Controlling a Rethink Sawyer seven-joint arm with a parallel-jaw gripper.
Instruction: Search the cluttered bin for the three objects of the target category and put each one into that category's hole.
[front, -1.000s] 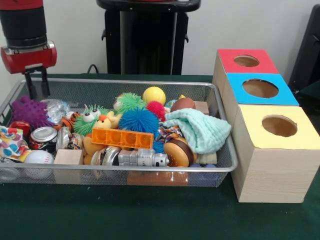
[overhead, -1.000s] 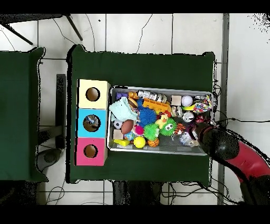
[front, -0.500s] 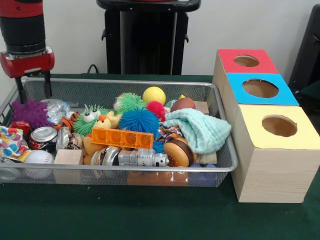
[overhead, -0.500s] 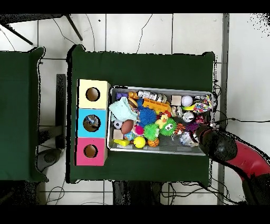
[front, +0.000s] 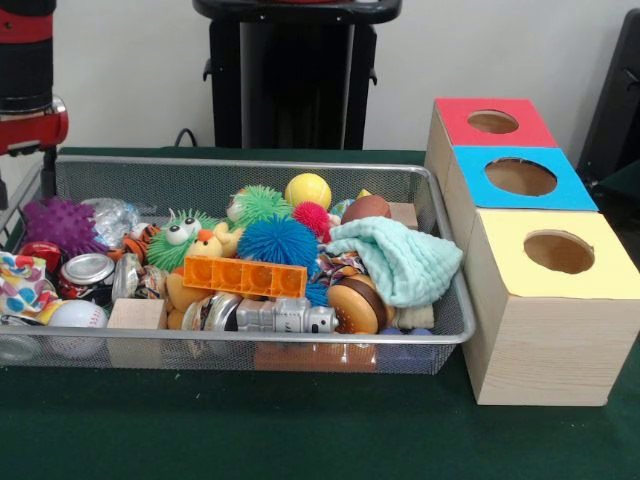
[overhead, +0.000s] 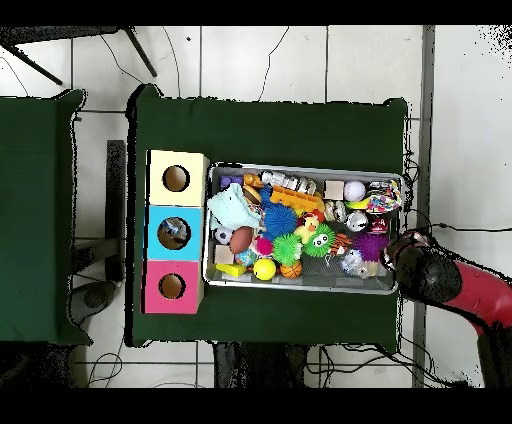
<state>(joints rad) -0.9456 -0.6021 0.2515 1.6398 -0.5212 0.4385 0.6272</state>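
The cluttered bin (front: 250, 163) is a silver wire-mesh basket on the green table, also seen from overhead (overhead: 300, 167). It is heaped with toys: a yellow ball (front: 307, 189), a blue spiky ball (front: 277, 240), an orange brick (front: 244, 275), a mint cloth (front: 395, 260), a purple spiky toy (front: 60, 222), a can (front: 88, 270), a baseball (front: 75, 315). Three boxes with holes stand beside it: red (front: 455, 112), blue (front: 478, 165), yellow (front: 500, 235). My gripper (front: 25, 180) hangs open and empty over the bin's far left corner, partly cut off by the picture's edge.
In the overhead view the arm (overhead: 445, 282) reaches over the bin's right end. The boxes stand in a column left of the bin: yellow (overhead: 160, 165), blue (overhead: 158, 218), red (overhead: 158, 272). The robot's black pedestal (front: 295, 75) stands behind the bin.
My gripper has moved left in the front view, from above the purple toy towards the bin's end rim. It has opened and is empty. The toys have not moved.
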